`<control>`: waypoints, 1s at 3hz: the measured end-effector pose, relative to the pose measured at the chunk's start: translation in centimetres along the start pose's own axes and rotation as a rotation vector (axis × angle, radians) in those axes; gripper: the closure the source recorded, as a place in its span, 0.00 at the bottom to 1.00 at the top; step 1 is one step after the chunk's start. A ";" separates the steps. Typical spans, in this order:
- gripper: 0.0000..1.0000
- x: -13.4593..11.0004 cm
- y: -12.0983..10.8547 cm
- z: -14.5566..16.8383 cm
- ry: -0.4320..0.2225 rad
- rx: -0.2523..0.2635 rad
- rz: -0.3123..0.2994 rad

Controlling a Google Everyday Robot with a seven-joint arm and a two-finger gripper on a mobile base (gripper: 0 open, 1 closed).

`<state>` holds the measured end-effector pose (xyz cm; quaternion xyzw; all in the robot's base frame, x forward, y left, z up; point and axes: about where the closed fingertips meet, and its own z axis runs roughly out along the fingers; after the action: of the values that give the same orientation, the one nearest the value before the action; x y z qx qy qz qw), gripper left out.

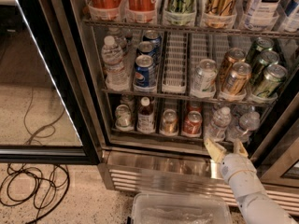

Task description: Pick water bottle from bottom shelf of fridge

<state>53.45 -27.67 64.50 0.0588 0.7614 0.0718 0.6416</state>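
Pick not yet made. Pincer [227,149] sits lower right of frame, just in front of the bottom shelf [154,135], fingers spread, holding nothing. Water bottle [218,123] stands upright on that shelf, just above the pincer, with a second clear bottle [245,125] beside it. Remaining: reach in, close, lift out. Other lanes of the fridge [154,169] hold cans [169,121] and a dark bottle [145,115]. Clear bin [180,208] at bottom centre, contents unclear.
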 end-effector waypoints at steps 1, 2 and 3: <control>0.25 0.1 -0.3 0.1 -0.038 0.013 -0.003; 0.26 0.2 -0.7 0.1 -0.065 0.027 -0.021; 0.28 -0.1 -1.4 0.3 -0.100 0.053 -0.022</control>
<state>53.79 -29.03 64.31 0.0707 0.7307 0.0415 0.6778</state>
